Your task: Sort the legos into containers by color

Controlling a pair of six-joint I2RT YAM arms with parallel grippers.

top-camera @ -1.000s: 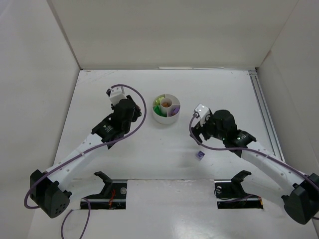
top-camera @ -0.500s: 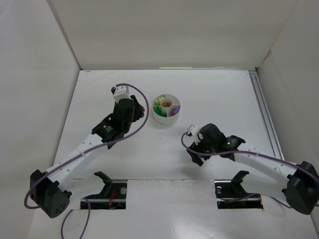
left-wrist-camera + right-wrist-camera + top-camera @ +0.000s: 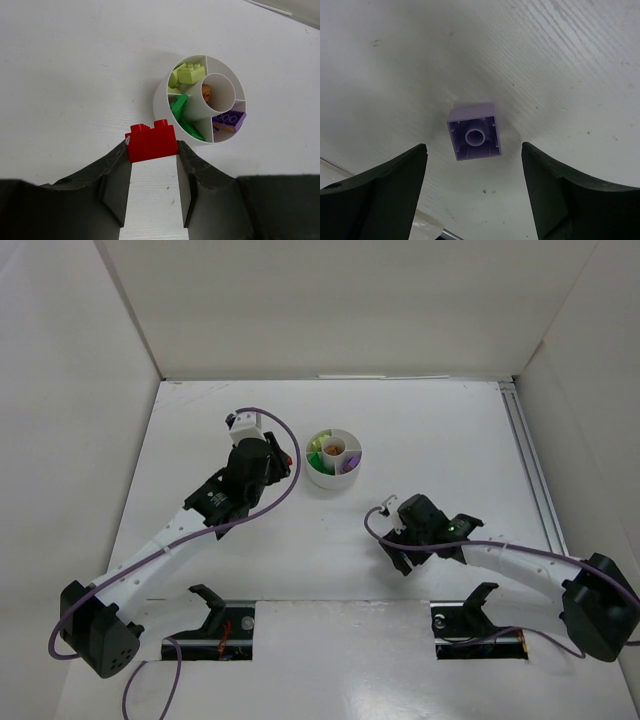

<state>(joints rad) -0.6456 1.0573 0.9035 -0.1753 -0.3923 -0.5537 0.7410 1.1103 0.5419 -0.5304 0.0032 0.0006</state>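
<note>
**Legos (image 3: 190,75) mostly in the dish; one red carried, one purple straddled**

The left tool (image 3: 152,150) is clenched on the red lego (image 3: 151,141). It pinches the brick by its smooth side walls, so the two studs point forward, away from the gripper, and the brick sits tilted. In the wrist view the brick is at 8 o'clock of the dish (image 3: 161,102), just beside the outer wall and not yet over any section.

The dish is round, glossy white plastic with thin walls, a circular well in the middle and wedges around it.
- Lime green bricks (image 3: 186,76) fill the 11 o'clock wedge.
- Dark green ones (image 3: 181,114) lie at 7 o'clock.
- A purple brick (image 3: 229,120) lies at 4 o'clock.
- An orange-brown piece (image 3: 206,93) is in the centre well.

The 1 o'clock wedge looks bare, so it is probably where the red one belongs.

The right tool (image 3: 474,146) is low over the table (image 3: 450,430), at 5 o'clock from the dish and well apart from it. It is released, with its dark fingers (image 3: 385,185) spread either side of the loose purple lego (image 3: 474,131) and touching neither wall. That brick lies upside down on the matt, faintly grained surface, showing its hollow underside and round tube. Its flat square walls give the fingers parallel faces to close on.
</note>
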